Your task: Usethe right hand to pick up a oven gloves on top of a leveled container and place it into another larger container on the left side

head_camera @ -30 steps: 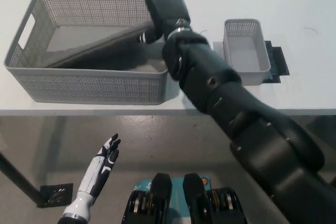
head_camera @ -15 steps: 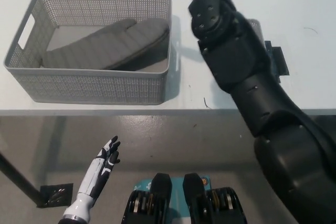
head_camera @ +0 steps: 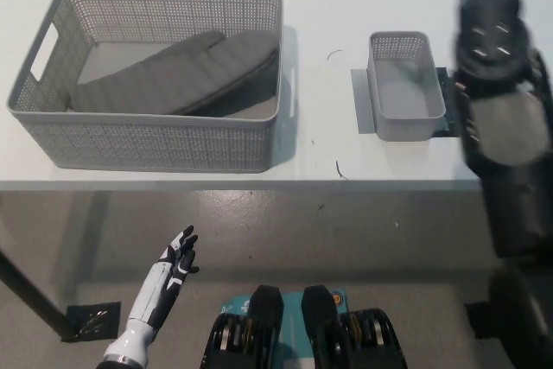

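Head view shows us our white left hand open, the oven glove in the large basket beyond it, our right hand out of frame.

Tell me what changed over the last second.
The right arm let go of the glove, rose and swung right, clear of the big basket; its hand is now out of view. The glove settled flat inside. Small basket and left hand stayed put.
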`<state>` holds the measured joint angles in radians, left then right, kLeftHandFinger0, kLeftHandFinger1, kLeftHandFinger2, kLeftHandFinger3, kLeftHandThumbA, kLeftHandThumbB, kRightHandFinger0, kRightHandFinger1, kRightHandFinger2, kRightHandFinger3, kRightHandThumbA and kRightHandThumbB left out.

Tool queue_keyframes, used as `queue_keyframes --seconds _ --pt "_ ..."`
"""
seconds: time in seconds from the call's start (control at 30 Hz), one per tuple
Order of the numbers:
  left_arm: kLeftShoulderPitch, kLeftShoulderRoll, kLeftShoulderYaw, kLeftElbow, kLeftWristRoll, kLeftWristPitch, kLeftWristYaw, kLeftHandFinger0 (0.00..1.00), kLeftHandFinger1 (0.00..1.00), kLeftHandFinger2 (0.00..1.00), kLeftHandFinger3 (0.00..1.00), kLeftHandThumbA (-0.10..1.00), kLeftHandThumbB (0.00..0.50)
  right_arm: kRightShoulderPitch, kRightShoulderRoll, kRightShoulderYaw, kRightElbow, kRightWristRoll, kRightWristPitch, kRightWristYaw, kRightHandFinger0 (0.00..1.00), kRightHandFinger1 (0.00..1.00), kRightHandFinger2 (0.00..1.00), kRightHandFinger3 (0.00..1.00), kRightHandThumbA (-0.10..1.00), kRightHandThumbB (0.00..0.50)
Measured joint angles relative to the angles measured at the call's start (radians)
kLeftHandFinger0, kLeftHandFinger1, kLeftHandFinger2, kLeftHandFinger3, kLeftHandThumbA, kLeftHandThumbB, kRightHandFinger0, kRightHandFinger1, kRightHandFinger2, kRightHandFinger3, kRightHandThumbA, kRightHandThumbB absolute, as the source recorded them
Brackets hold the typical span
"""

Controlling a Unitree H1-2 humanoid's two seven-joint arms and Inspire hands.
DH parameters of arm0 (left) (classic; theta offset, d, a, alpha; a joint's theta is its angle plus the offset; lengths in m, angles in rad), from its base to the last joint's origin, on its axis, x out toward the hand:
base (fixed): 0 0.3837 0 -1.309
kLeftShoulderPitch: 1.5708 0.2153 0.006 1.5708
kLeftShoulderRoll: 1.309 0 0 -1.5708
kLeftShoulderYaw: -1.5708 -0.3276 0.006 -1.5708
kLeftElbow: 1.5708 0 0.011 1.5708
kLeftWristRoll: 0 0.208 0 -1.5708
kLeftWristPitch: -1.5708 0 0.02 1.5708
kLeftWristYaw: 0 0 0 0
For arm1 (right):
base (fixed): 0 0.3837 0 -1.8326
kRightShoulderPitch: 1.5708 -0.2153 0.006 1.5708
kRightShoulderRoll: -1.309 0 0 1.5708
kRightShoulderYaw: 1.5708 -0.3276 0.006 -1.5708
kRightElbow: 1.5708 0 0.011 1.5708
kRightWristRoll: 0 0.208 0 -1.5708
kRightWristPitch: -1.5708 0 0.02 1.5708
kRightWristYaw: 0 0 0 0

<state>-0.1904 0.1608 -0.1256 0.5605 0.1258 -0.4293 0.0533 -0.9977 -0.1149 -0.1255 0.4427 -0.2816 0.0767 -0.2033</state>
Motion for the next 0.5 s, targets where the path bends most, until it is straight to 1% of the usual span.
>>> queue_keyframes --seconds 0.03,0.07,0.1,0.13,0.17,0.23,0.3,0.37,0.4,0.5 --pt "0.0 0.0 0.0 0.0 0.0 0.0 0.0 0.8 1.0 1.0 1.0 1.0 0.5 0.028 -0.01 -0.008 -0.028 0.01 0.001 0.001 1.0 1.0 1.0 1.0 1.0 0.341" --pt "0.0 0.0 0.0 0.001 0.0 0.0 0.0 0.8 1.0 1.0 1.0 1.0 0.5 0.055 -0.019 -0.014 -0.055 0.02 0.002 0.001 1.0 1.0 1.0 1.0 1.0 0.365" --pt "0.0 0.0 0.0 0.001 0.0 0.0 0.0 0.8 1.0 1.0 1.0 1.0 0.5 0.085 -0.027 -0.019 -0.08 0.028 0.002 0.001 1.0 1.0 1.0 1.0 1.0 0.474" --pt "0.0 0.0 0.0 0.001 0.0 0.0 0.0 0.79 1.0 1.0 1.0 1.0 0.5 0.113 -0.035 -0.023 -0.109 0.034 0.003 0.001 1.0 1.0 1.0 1.0 1.0 0.369" --pt "0.0 0.0 0.0 0.001 0.0 0.0 0.0 0.79 1.0 1.0 1.0 1.0 0.5 0.144 -0.042 -0.027 -0.138 0.041 0.004 0.001 1.0 1.0 1.0 1.0 1.0 0.362" --pt "0.0 0.0 0.0 0.002 0.0 0.0 0.0 0.78 1.0 1.0 1.0 1.0 0.5 0.204 -0.053 -0.033 -0.192 0.052 0.005 0.001 1.0 1.0 1.0 1.0 1.0 0.394" --pt "0.001 0.0 0.0 0.002 0.0 0.0 0.0 0.78 1.0 1.0 1.0 1.0 0.5 0.265 -0.062 -0.034 -0.245 0.062 0.005 0.001 1.0 1.0 1.0 1.0 1.0 0.412" --pt "0.001 0.0 0.0 0.003 0.0 0.0 0.0 0.77 1.0 1.0 1.0 1.0 0.5 0.326 -0.067 -0.034 -0.295 0.07 0.005 0.001 1.0 1.0 1.0 1.0 1.0 0.352" --pt "0.001 0.0 0.0 0.004 0.0 0.0 0.0 0.77 1.0 1.0 1.0 1.0 0.5 0.361 -0.07 -0.034 -0.328 0.073 0.005 0.001 1.0 1.0 1.0 1.0 1.0 0.345" --pt "0.001 0.0 0.0 0.005 0.0 0.0 0.0 0.76 1.0 1.0 1.0 1.0 0.5 0.474 -0.073 -0.032 -0.421 0.078 0.004 0.004 1.0 1.0 1.0 1.0 1.0 0.354"
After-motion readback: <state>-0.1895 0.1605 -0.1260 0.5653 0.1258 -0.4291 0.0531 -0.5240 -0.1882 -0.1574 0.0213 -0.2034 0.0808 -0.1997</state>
